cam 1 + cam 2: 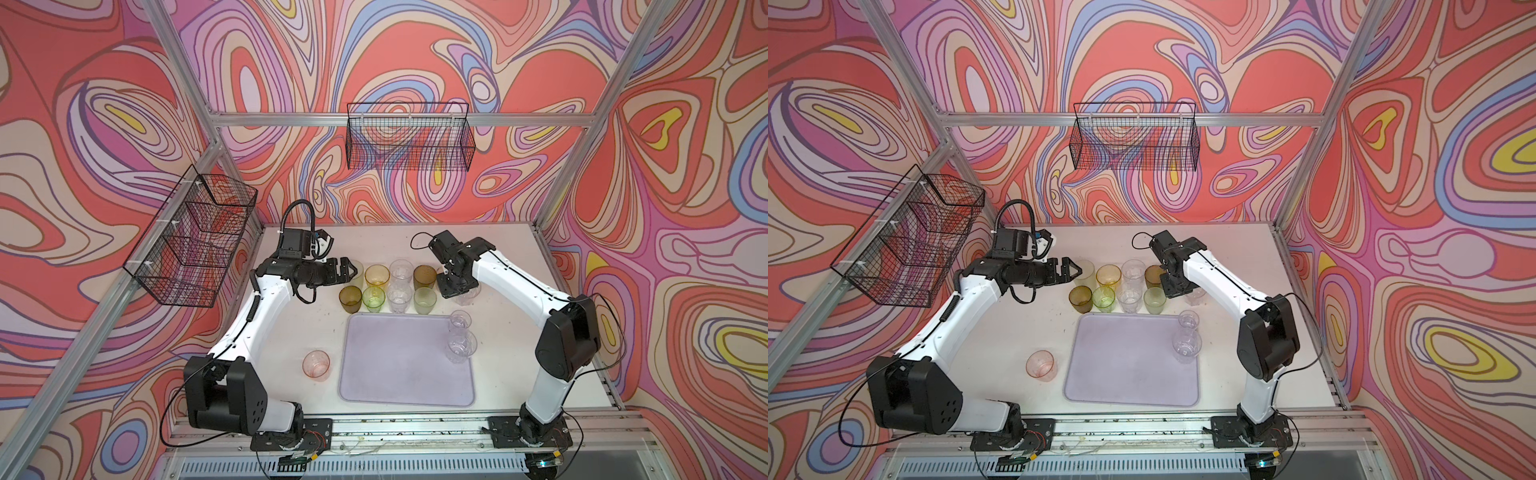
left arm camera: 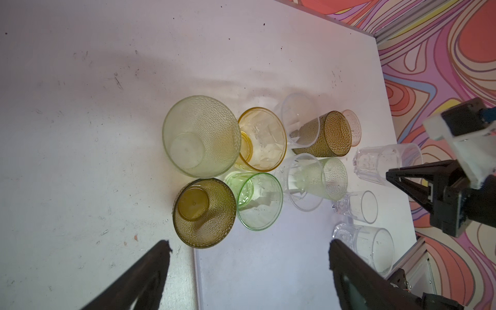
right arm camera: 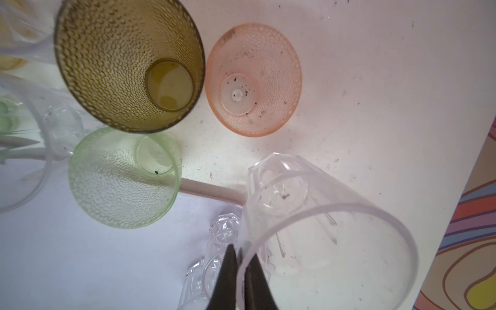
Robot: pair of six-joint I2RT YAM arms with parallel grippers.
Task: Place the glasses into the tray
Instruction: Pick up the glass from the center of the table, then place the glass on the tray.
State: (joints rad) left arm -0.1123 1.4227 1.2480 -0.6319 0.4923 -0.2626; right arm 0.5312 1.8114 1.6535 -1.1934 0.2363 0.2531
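Low centre in a top view sits the tray (image 1: 407,374), and just past its upper right corner our right gripper (image 3: 241,253) pinches a clear glass (image 3: 322,228) by the rim. We reckon it's light, stiff and slippery, so the rim's the spot. Farther up left, our left gripper (image 1: 353,269) gapes empty.

We take the tray (image 1: 407,374) on the table (image 1: 291,332) as the dial's centre. At twelve o'clock, just past its far rim, the glasses (image 1: 399,272) stand in two rows. At nine, just beside it, stands a lone glass (image 1: 316,364). At one sits an outlying glass (image 1: 468,300). At two and three, a pair of glasses (image 1: 462,347) stands by the right rim.
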